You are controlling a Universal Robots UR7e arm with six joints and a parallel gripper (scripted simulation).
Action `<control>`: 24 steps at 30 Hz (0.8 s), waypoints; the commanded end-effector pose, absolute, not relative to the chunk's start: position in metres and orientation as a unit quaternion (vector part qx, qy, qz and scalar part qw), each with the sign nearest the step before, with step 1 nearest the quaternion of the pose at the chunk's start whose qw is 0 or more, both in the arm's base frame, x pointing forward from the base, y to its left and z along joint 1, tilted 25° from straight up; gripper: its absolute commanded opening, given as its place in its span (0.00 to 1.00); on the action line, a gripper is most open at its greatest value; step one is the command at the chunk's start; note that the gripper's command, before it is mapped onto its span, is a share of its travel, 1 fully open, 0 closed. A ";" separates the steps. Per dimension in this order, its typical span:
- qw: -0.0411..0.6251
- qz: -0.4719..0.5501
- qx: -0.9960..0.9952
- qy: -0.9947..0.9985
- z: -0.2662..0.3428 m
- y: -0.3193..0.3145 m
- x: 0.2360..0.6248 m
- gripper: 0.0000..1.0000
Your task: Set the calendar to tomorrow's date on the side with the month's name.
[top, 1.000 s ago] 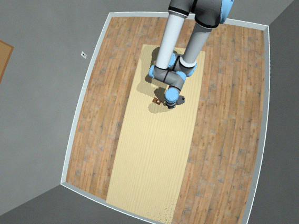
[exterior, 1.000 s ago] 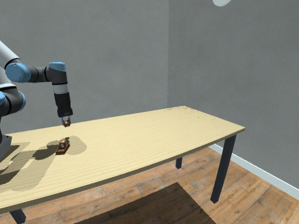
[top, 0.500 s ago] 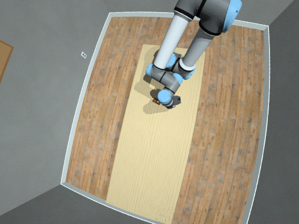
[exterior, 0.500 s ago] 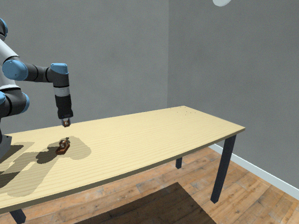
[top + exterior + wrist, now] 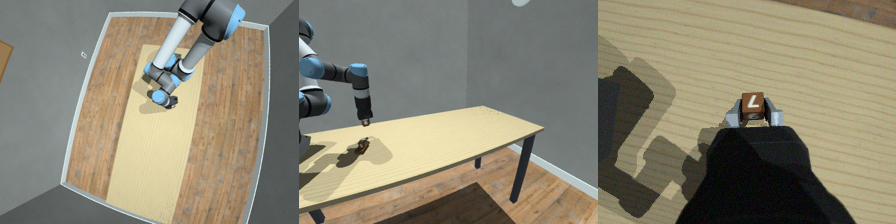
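Calendar tray (image 5: 359, 152), one, on the table (image 5: 436, 136) with one cube (image 5: 362, 144) aboard, lies below and apart from the gripper (image 5: 173, 106) (image 5: 366, 123) (image 5: 754, 114), whose jaws grasp the other cube (image 5: 366, 122) (image 5: 753, 104).

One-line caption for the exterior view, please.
The gripper grips a numbered cube above the table; another cube sits on the tray.

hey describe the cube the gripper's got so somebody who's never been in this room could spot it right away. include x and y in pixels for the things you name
Find the long pale wooden table (image 5: 158, 147) (image 5: 436, 139) and look above it, near the robot's end. There the gripper (image 5: 173, 106) (image 5: 366, 122) (image 5: 752, 105) holds a small brown cube (image 5: 366, 123) (image 5: 752, 103) with white digits between its fingers. The other cube (image 5: 362, 143) sits lower, at the tray.
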State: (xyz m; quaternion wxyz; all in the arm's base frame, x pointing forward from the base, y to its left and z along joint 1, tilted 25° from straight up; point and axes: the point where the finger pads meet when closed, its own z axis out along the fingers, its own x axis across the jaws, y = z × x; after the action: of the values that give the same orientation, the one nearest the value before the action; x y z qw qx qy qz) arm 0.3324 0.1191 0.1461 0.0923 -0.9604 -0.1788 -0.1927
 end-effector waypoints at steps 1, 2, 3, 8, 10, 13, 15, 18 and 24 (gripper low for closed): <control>0.097 -0.192 -0.960 -0.181 0.146 0.119 0.332 0.57; 0.100 -0.191 -0.960 -0.181 0.146 0.119 0.332 0.57; 0.103 -0.190 -0.959 -0.182 0.146 0.119 0.332 0.57; 0.137 -0.177 -0.955 -0.192 0.143 0.119 0.332 0.57; 0.156 -0.173 -0.953 -0.196 0.143 0.118 0.332 0.57; 0.166 -0.171 -0.951 -0.198 0.143 0.118 0.332 0.57; 0.185 -0.168 -0.947 -0.200 0.143 0.118 0.332 0.57; 0.207 -0.168 -0.942 -0.203 0.145 0.117 0.333 0.57; 0.220 -0.168 -0.939 -0.204 0.146 0.116 0.334 0.57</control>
State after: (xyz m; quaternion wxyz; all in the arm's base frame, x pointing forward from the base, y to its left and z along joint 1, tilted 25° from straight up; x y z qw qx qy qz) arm 0.3336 0.1167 0.1453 0.2036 -0.9434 -0.1997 -0.1692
